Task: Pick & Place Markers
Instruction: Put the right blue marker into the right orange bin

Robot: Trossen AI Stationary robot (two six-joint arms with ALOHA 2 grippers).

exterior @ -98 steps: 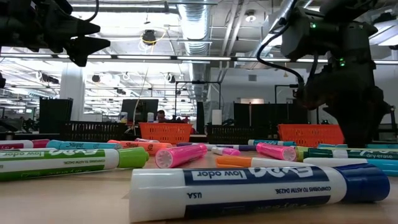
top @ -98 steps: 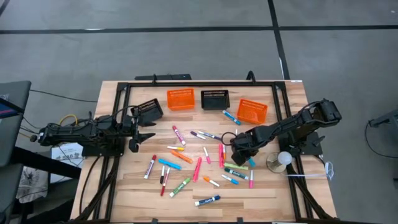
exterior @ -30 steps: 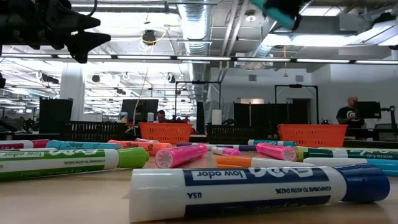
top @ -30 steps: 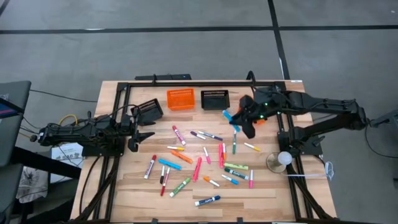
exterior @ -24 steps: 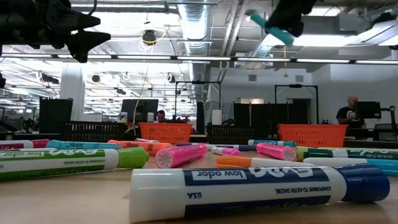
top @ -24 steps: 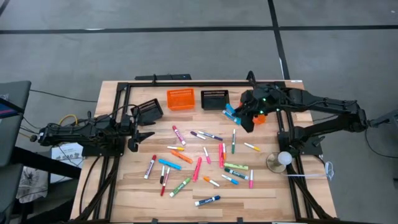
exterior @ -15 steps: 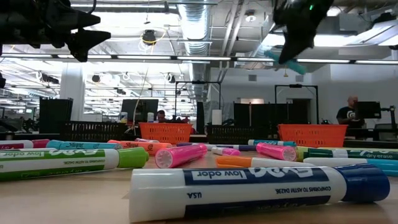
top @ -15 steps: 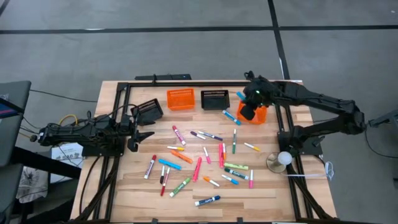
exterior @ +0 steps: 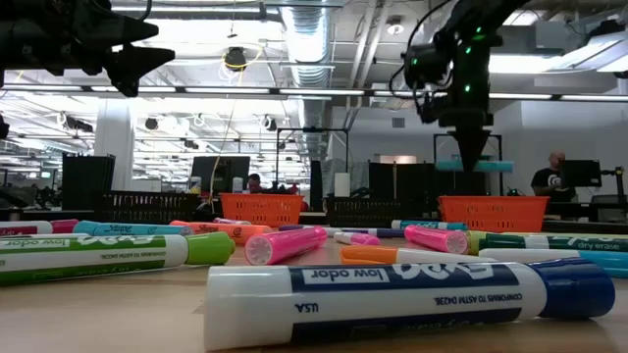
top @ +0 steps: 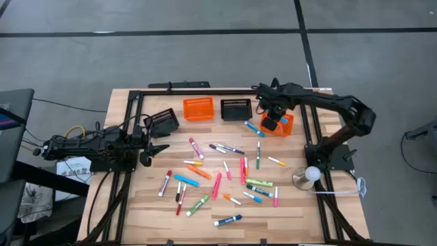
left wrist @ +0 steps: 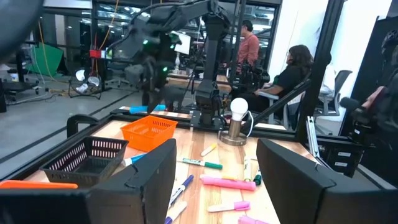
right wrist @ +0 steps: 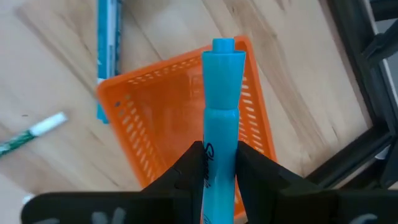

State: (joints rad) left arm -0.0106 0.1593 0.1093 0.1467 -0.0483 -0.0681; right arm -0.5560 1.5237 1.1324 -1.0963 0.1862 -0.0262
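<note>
**Blue marker held directly over the right-hand orange basket**

Right gripper positioned above the orange basket at the far right of the table, pointing straight down. Fingers clamped narrowly on a blue marker — seen in the right wrist view gripped at its lower barrel, cap end leading away from the fingers.

Key relation: marker's long axis lying across the open mouth of the basket, cap end reaching toward one rim. In the low view the marker hanging level beneath the gripper, clear of the basket rim and not touching it. Judged ready for release; a drop from here likely to land inside, though the cap end sits close to the rim and could catch it.

Left gripper waiting at the left edge of the table beside a tilted black basket, fingers spread wide and empty — well apart from the action.

Remaining markers scattered over the middle of the table; one blue-and-white marker lying just beside the orange basket, on its left. Right arm plainly the nearer one for that basket.
</note>
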